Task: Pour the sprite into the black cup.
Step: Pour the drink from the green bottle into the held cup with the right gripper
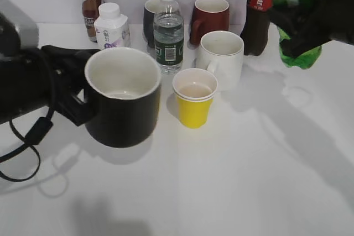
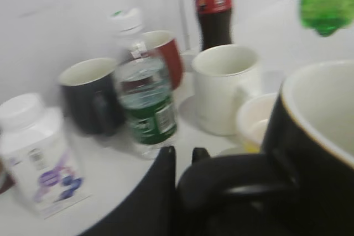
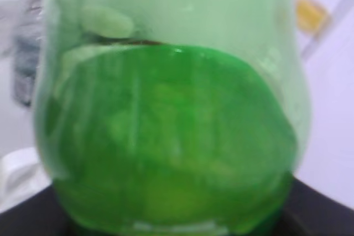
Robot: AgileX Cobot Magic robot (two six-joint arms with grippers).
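Note:
The black cup (image 1: 121,114), wide with a white inside, stands out at front left; it fills the right of the left wrist view (image 2: 321,147). My left gripper (image 1: 77,100) (image 2: 185,156) is shut on its handle. The cup's base is clear of the table. The sprite (image 1: 298,53), a green bottle, hangs in the air at the top right, above the table and apart from the cup. My right gripper (image 1: 310,23) is shut on it. The bottle fills the right wrist view (image 3: 166,136) and hides the jaws there. Its bottom shows in the left wrist view (image 2: 326,4).
A yellow paper cup (image 1: 194,106) and a white mug (image 1: 221,56) stand just right of the black cup. Behind are a water bottle (image 1: 168,31), a dark grey mug (image 1: 149,20), a dark red mug (image 1: 210,17), a cola bottle (image 1: 257,20), a white bottle (image 1: 110,26) and a brown bottle (image 1: 90,4).

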